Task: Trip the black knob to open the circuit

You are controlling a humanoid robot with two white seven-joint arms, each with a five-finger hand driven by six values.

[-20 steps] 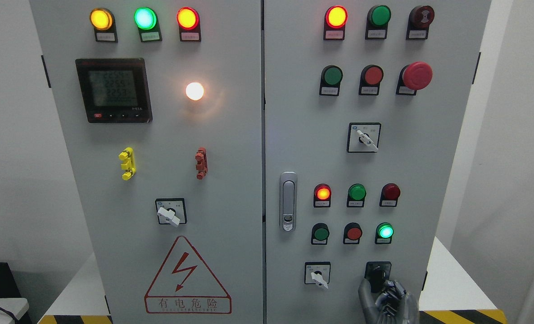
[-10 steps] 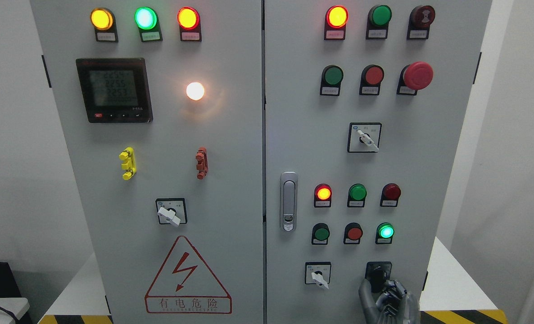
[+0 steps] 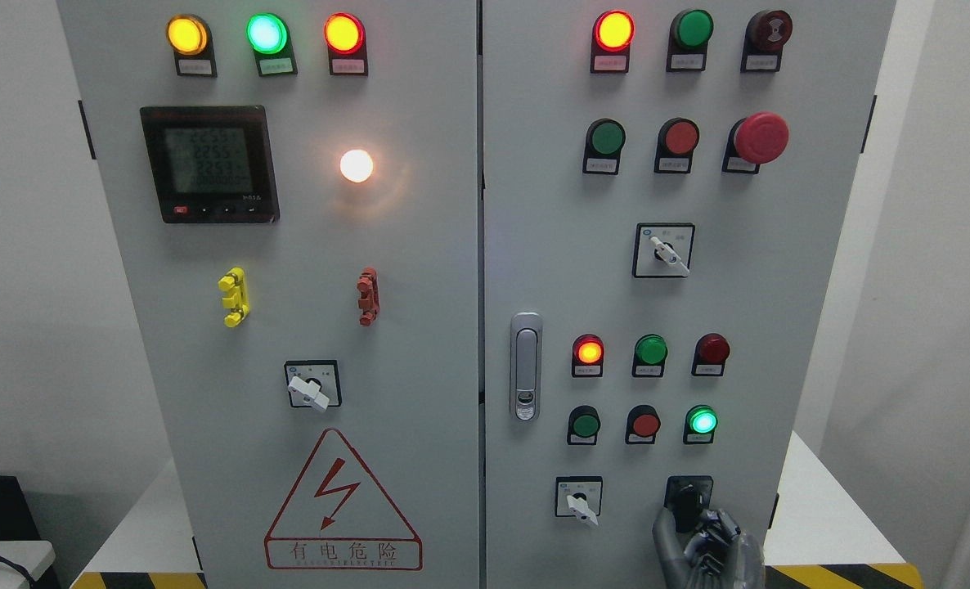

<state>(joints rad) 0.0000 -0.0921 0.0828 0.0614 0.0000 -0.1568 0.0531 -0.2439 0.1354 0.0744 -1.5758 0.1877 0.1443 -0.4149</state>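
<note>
The black knob (image 3: 687,496) is sitting at the bottom right of the cabinet's right door (image 3: 550,245), just right of a small white-handled switch (image 3: 581,501) and below a lit green lamp (image 3: 702,420). I am seeing my right robot hand (image 3: 702,536) coming up from the lower edge, its silver fingers (image 3: 666,536) curling around the knob's lower part and appearing to touch it, though I cannot tell how firmly they are pinching. The left robot hand is not showing. I am judging the knob to be a stiff, hard plastic rotary handle, fixed to the panel, likely turning against a spring detent, so it is needing a firm twist, not a pull. Its smooth surface may be slipping under metal fingers, so I am wanting the hold across the flat sides of its raised bar. That bar's long axis is looking close to upright, leaning slightly, but the fingers are hiding its lower end.
</note>
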